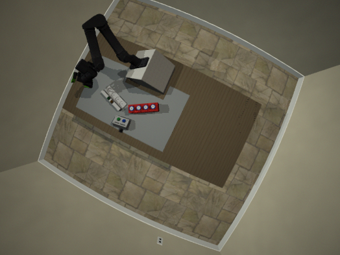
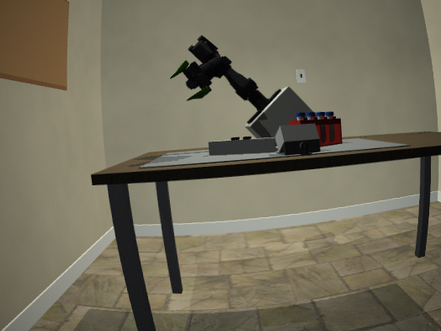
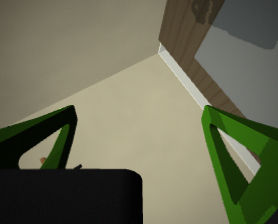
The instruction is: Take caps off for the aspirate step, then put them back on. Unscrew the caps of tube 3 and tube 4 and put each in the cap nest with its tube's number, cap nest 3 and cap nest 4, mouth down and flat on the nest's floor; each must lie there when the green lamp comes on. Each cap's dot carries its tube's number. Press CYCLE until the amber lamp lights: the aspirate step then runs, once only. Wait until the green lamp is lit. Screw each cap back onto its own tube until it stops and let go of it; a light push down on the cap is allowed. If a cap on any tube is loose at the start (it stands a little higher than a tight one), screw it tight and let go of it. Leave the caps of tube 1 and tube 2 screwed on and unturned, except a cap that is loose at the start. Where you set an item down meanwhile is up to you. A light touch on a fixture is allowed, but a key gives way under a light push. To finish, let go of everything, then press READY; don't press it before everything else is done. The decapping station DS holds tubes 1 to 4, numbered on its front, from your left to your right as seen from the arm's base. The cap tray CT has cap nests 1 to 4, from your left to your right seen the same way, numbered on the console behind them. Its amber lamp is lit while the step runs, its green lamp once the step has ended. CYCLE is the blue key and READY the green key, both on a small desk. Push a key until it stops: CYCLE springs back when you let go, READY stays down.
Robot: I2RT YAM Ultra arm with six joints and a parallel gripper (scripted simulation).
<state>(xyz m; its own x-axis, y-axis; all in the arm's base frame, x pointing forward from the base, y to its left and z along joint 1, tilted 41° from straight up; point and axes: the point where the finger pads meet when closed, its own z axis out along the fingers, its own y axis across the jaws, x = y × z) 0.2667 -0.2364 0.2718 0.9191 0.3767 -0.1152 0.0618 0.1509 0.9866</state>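
The red decapping station [image 1: 143, 108] stands on the grey mat with four blue-and-white caps [image 1: 142, 107] in a row on its tubes. It also shows in the exterior view [image 2: 317, 130]. The numbers are too small to read. The white cap tray [image 1: 113, 98] lies to its left, and its nests look empty. The key desk [image 1: 121, 122] carries the green key [image 1: 118, 119] and the blue key [image 1: 124, 121]. My gripper [image 2: 189, 82] is open and empty, raised high over the table's end and far from the station. In the wrist view the gripper's [image 3: 140, 150] green fingers frame mostly wall.
A grey wedge-shaped block [image 1: 156, 71] holds the arm's base behind the tray. The tray's console [image 2: 241, 146] shows two dark lamps, neither plainly lit. The table edge [image 3: 200, 95] runs close beside the gripper.
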